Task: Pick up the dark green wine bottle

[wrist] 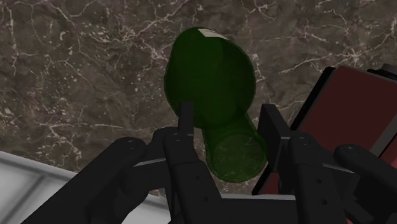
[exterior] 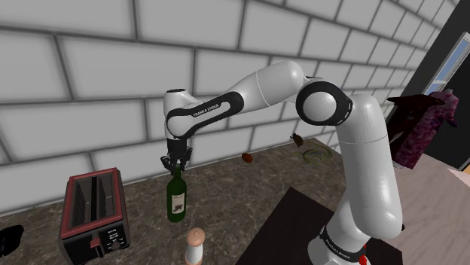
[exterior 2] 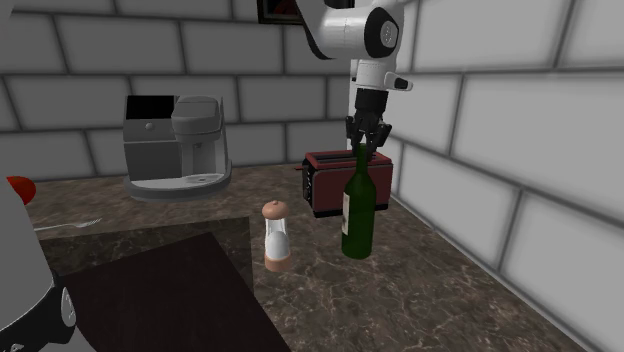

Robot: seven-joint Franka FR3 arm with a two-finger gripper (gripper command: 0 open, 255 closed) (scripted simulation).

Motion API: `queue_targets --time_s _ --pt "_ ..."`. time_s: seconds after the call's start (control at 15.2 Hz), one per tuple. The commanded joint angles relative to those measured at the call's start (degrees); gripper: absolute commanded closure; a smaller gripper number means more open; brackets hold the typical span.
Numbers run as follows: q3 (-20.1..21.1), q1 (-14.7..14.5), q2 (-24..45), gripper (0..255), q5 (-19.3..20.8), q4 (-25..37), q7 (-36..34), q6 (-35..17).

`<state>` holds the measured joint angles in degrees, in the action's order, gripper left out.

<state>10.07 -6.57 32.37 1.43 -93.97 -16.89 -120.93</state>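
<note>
The dark green wine bottle [exterior 2: 358, 208] stands upright on the dark marbled countertop [exterior 2: 450, 300], close to the edge that runs along the grey brick wall [exterior 2: 520, 150] and just beside the red toaster [exterior 2: 343, 182], which sits against that same edge. It carries a pale label on its body. The black gripper [exterior 2: 367, 143] hangs straight down over it, and the top of the bottle's neck sits between the fingers [wrist: 186, 127]. In the wrist view the two fingers stand apart on either side of the neck. One finger shows a sliver of free space next to the glass and the other is right at it or nearly so, so the gripper is spread around the neck, not clamped on it. The bottle's base rests on the countertop.

A small shaker [exterior 2: 275, 236] with a brownish top (salt or pepper, I cannot tell which) stands farther in from the wall edge, near the bottle but apart from it. A dark mat [exterior 2: 170, 290] covers the countertop beside the shaker. A grey coffee machine [exterior 2: 180, 145] stands at the back edge of the countertop, well apart from the toaster.
</note>
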Motion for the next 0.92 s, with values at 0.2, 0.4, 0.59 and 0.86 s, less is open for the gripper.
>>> queue_targets --time_s 0.2,0.4,0.59,0.86 --pt "0.0 0.0 0.1 255 0.0 0.0 0.0 0.0" --pt "0.1 0.1 -0.8 255 -0.1 0.4 0.0 1.2" --pt "0.2 0.1 -1.9 255 -0.3 1.0 0.0 3.0" --pt "0.3 0.2 -3.3 255 -0.5 2.1 0.0 5.4"
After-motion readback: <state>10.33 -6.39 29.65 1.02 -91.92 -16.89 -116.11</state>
